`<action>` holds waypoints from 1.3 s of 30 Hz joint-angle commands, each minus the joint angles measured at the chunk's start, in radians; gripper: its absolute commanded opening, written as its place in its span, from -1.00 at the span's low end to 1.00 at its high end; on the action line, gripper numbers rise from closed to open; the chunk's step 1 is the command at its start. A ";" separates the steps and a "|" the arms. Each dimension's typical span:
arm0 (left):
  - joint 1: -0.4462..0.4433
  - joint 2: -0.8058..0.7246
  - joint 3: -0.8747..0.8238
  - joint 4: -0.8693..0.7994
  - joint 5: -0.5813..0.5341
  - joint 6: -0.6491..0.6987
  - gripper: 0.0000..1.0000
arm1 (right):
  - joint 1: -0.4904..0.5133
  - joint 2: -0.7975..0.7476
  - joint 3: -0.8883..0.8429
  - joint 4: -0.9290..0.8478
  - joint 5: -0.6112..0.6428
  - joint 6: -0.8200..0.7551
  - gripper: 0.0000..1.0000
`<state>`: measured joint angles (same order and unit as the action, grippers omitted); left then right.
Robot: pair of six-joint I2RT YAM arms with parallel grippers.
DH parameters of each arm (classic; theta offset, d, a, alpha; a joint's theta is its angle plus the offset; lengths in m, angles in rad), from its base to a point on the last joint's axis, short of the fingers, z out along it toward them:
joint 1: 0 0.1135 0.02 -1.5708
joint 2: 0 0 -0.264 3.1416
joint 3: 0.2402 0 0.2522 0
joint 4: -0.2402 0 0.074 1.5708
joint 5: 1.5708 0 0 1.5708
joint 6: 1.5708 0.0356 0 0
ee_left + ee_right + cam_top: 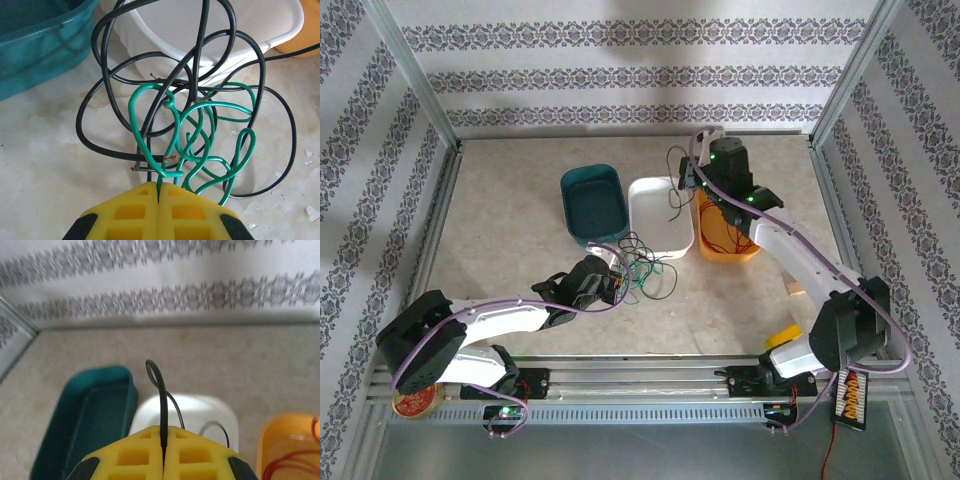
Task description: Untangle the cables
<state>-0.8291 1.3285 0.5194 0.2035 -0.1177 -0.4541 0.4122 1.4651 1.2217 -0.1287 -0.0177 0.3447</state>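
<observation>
The left wrist view makes plain what the top view leaves as a faint scribble. The left fingers (158, 197) are pressed together on a green cable (175, 125), which is knotted with black cable (100, 75) loops on the counter (40, 150), in front of the white tray (165, 30) and teal tray (35, 45). The right wrist view shows the right fingers (163, 437) closed on one black strand (161, 390) above the white tray. A red cable (280, 465) lies in the orange tray (280, 421), cut off at the frame edge.
</observation>
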 commanded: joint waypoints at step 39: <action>0.016 0.012 -0.009 0.023 -0.029 -0.001 -1.00 | 0.145 -0.137 -0.324 -0.130 -0.125 0.065 0.04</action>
<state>-0.8227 1.3380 0.5144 0.2031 -0.1322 -0.4538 0.5312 1.3445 0.9649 -0.2001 -0.0200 0.4156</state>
